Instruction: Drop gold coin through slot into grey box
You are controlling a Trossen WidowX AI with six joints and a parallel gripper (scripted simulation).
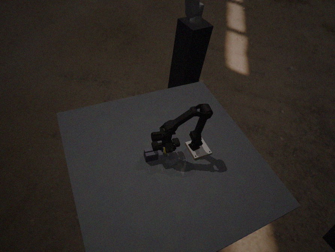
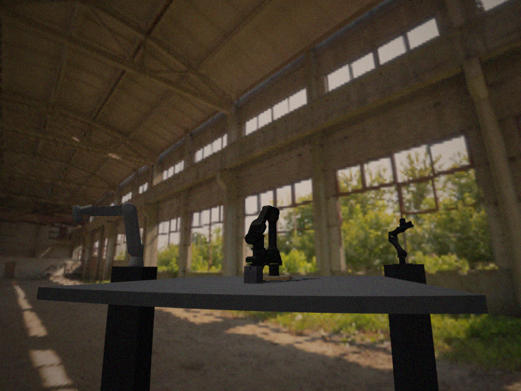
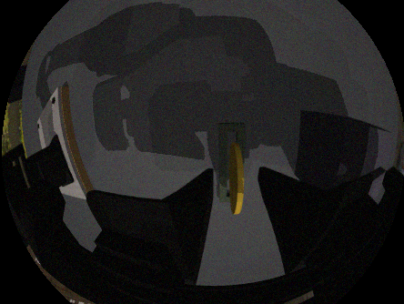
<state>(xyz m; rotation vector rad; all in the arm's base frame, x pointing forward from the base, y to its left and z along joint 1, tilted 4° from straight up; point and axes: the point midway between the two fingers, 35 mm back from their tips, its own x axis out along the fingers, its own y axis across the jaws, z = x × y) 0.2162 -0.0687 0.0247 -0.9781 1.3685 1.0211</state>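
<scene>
The gold coin (image 3: 237, 180) (image 1: 163, 149) stands on its edge in the dark-green holder (image 3: 224, 158) on the table. My gripper (image 3: 236, 174) (image 1: 164, 152) (image 2: 257, 264) is low over the holder, with one finger on each side of the coin. The fingers are partly open and a gap shows between each finger and the coin. The closed grey box (image 1: 150, 155) (image 2: 253, 273) (image 3: 329, 144) stands just beside the gripper, to the left in the top view. Its slot is hidden by the arm and the dim light.
The arm's white base plate (image 1: 203, 151) (image 3: 59, 132) is close behind the gripper. The grey table (image 1: 135, 203) (image 2: 294, 294) reaches far around. A black pillar (image 1: 189, 51) stands off the table's back edge. Other arms on pedestals (image 2: 130, 273) stand at the table's corners.
</scene>
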